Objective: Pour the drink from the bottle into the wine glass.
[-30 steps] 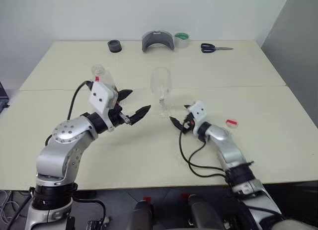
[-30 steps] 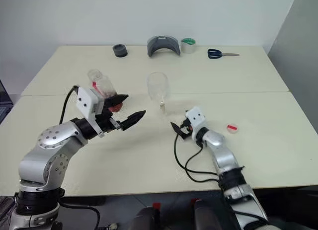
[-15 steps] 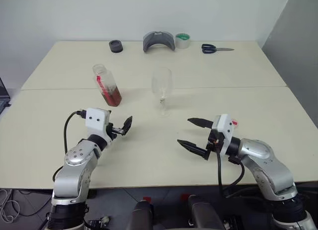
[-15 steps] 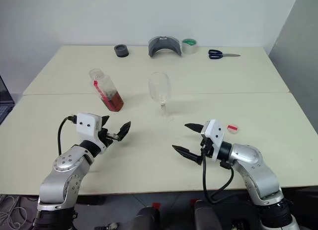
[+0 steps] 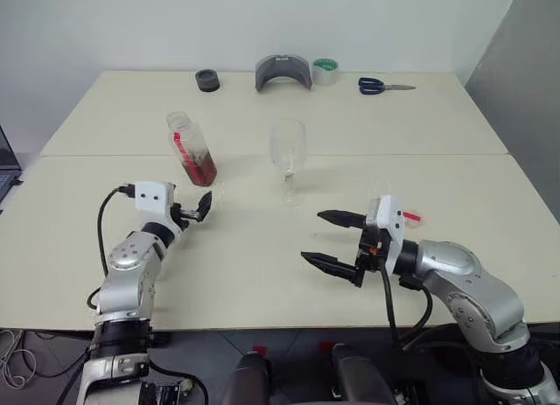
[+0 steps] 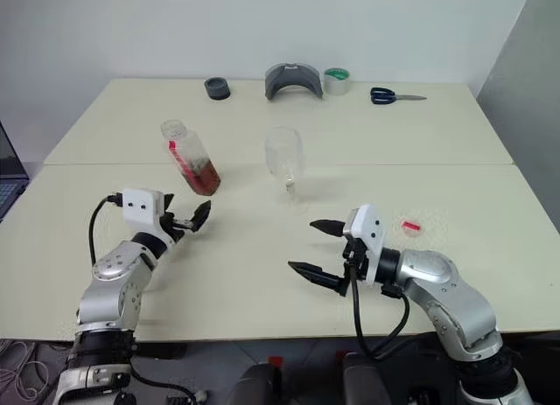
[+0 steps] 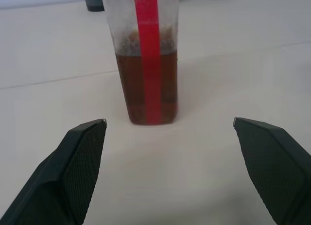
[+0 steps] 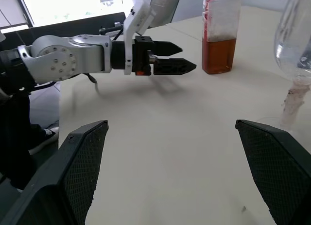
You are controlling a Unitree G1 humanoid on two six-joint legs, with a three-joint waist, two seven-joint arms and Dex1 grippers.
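With my left gripper (image 7: 167,125) spread wide before the bottle (image 7: 146,60), I should centre it, then squeeze low.

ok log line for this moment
left end effector: open, facing bottle | right end effector: open, empty | bottle: upright, uncapped, part full | glass: upright | cap: on table

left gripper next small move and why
Probably ease the left gripper straight forward until its open fingers flank the bottle. The bottle stands upright just ahead, centred between them, untouched, cap off, and the wine glass looks empty.
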